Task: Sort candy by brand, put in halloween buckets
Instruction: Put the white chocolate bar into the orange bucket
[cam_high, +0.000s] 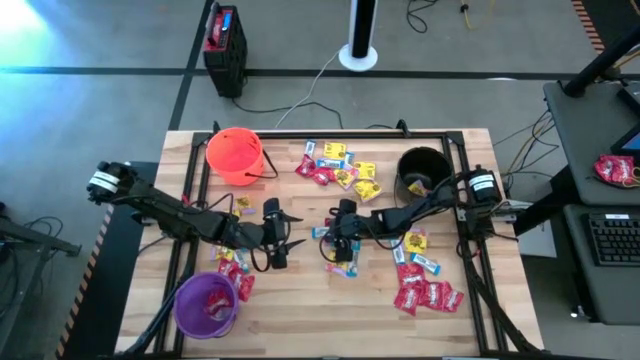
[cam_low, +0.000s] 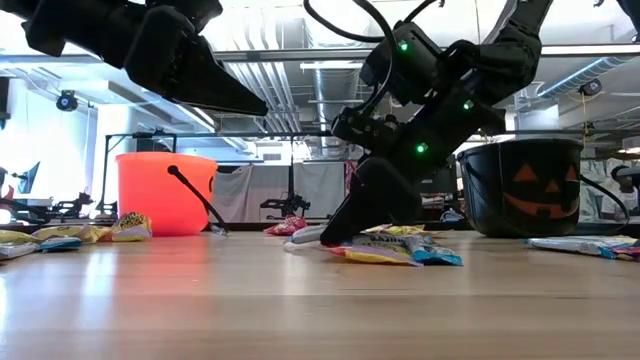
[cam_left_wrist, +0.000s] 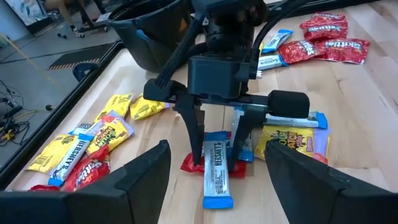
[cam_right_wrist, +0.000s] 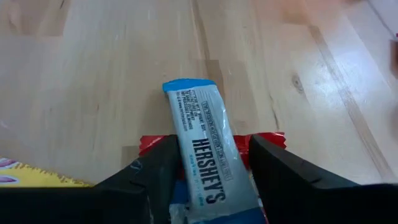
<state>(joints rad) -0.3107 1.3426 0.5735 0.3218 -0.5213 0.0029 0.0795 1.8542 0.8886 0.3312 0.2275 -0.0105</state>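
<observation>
The Hershey's bar (cam_right_wrist: 202, 137), a blue-and-white candy, lies flat on a red packet (cam_right_wrist: 149, 144) in a small pile at the table's centre (cam_high: 343, 262). My right gripper (cam_right_wrist: 214, 162) is open and down on that pile, one finger on each long side of the bar. My left gripper (cam_high: 282, 240) is open just left of it, raised above the table (cam_low: 215, 85), holding nothing. The orange bucket (cam_high: 235, 155) stands far left, the black bucket (cam_high: 422, 170) far right and the purple bucket (cam_high: 207, 305) near left. My right gripper comes from above, pointing down, its fingers along the Hershey's bar (cam_left_wrist: 214, 155), one on each long side. One fingertip (cam_left_wrist: 198, 163) stands on the red packet (cam_left_wrist: 188, 164) under the bar. Whether the fingers touch the bar, I cannot tell. The bar lies flat on the pile.
More candy lies scattered: yellow and red packets at the far centre (cam_high: 345, 172), red packets near right (cam_high: 428, 296), a few blue-and-white ones (cam_high: 425, 262), and a mixed pile beside the purple bucket (cam_high: 235, 270). Bare wood lies near centre (cam_high: 320, 310).
</observation>
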